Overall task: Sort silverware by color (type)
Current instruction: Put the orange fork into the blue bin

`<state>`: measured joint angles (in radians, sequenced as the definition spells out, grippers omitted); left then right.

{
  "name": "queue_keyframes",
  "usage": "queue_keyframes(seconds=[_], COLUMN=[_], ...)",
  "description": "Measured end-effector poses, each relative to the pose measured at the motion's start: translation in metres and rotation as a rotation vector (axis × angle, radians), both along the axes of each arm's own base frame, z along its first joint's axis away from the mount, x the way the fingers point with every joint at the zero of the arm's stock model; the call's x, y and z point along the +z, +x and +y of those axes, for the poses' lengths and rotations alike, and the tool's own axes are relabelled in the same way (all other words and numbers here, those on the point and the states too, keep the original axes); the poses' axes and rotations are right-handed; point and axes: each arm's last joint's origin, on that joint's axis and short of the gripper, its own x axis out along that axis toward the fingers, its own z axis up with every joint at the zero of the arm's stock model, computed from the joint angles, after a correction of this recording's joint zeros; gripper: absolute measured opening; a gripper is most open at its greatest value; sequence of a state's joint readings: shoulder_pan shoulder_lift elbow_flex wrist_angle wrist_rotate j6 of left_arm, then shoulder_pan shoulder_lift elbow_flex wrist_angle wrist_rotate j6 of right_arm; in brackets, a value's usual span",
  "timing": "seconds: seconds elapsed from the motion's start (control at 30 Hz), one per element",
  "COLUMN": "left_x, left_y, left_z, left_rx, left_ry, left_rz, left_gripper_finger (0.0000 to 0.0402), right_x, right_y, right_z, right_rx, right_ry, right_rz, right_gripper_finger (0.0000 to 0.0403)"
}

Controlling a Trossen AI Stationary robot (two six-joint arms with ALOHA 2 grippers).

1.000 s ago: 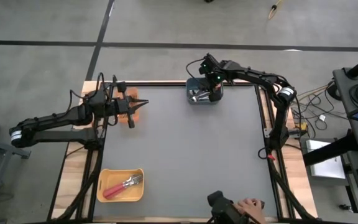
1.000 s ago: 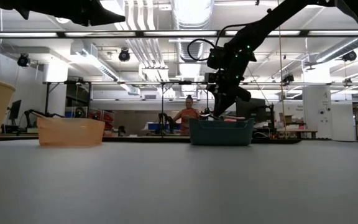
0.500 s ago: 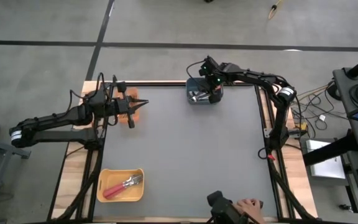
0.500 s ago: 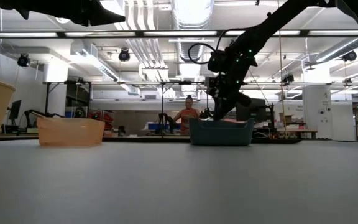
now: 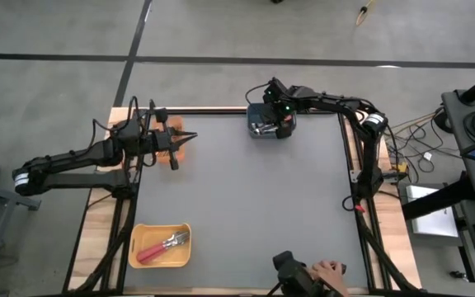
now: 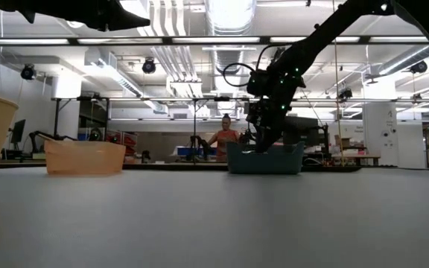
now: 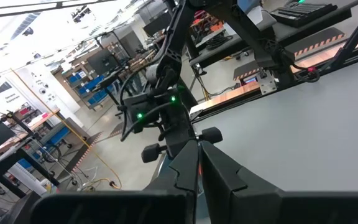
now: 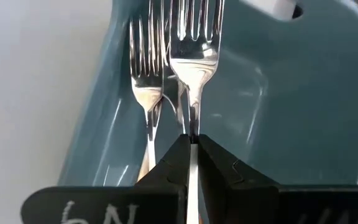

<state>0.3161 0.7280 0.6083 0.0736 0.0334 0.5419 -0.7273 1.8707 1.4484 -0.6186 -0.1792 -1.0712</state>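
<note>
I am lowering my right end effector (image 8: 191, 146), clenched on a silver fork (image 8: 192, 43), into the blue-grey bin (image 5: 268, 121); the surface (image 5: 246, 198) is lying bare, sorting nearly done.

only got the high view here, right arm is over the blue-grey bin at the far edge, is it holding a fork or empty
Observer: Holding one. In the right wrist view the right gripper is shut on the neck of a silver fork, tines pointing away from the jaws.
Operator: is the fork down inside the bin yet
Observer: It hangs over the inside of the blue-grey bin, above another silver fork already lying there.
Operator: and the left arm, anything in it
Observer: The left gripper is shut; its wrist view shows nothing between the jaws.
</note>
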Motion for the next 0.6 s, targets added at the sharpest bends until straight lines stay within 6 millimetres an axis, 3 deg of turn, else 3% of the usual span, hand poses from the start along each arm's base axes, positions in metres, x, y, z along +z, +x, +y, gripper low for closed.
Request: queue_keyframes(seconds=[0.6], left_x=[-0.0001], left_y=[0.0], left_z=[0.0], left_rx=[0.0], left_ry=[0.0], left_rz=[0.001], left_gripper_finger=[0.0], right_x=[-0.0069], right_y=[0.0012], right_z=[-0.002], right_rx=[-0.021], right_ry=[-0.003], right_rz=[0.021], right_gripper_finger=[0.0016])
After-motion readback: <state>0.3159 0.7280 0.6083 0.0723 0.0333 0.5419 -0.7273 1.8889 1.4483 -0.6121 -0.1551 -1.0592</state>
